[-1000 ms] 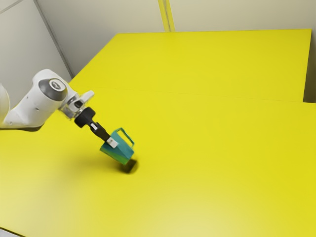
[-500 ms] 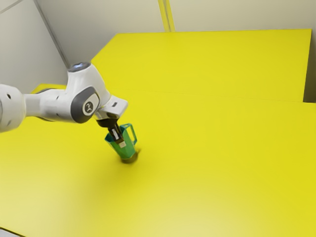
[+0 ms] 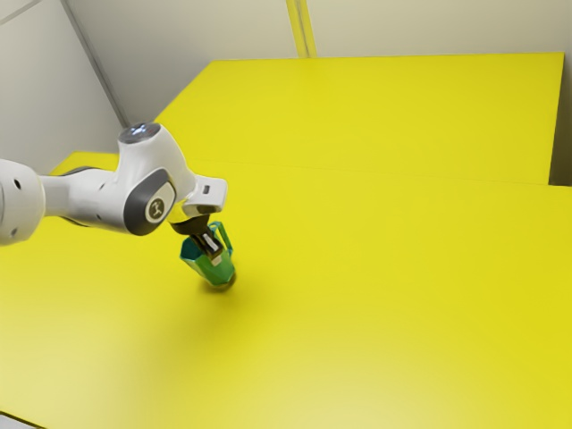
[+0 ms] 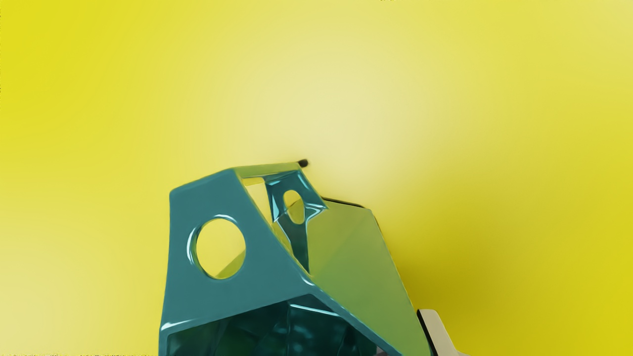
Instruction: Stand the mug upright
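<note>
One teal-green mug point(image 3: 218, 273), slightly tilted, claw point(image 3: 215, 258) clamped on its wall, yellow table point(image 3: 402, 268) beneath

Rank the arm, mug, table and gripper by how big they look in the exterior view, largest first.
1. Table
2. Arm
3. Mug and gripper, unranked: they look close in size, and the gripper covers part of the mug.

Yellow table point(image 3: 384, 241), softly shining; pale wall point(image 3: 429, 27) behind — a yellow stripe point(image 3: 302, 29) on it.
</note>
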You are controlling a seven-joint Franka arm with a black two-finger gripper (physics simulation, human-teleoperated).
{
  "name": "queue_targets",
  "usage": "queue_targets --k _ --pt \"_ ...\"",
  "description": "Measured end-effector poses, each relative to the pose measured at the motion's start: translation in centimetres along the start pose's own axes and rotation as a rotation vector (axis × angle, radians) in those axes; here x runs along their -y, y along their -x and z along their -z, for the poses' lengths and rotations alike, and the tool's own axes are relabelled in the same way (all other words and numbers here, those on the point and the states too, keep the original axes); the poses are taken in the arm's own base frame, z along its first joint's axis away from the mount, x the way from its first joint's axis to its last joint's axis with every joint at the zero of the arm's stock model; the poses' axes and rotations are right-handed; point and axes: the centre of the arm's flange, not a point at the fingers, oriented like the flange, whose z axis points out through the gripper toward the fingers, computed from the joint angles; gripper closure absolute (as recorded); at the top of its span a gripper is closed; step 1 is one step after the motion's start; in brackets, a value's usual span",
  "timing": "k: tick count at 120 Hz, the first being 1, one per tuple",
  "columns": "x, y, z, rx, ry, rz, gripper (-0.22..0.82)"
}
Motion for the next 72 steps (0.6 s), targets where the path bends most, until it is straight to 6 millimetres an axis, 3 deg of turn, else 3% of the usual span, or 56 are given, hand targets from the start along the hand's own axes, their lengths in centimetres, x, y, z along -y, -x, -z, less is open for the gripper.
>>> queue_targets --k 26,52,72 --pt "-0.3 0.0 -0.8 0.0 0.003 0.071 0.77" --pt "-0.9 -0.3 -0.6 -0.008 0.005 0.108 0.34" --pt "-1.3 -0.6 0.9 -0.022 -0.022 0.109 0.15"
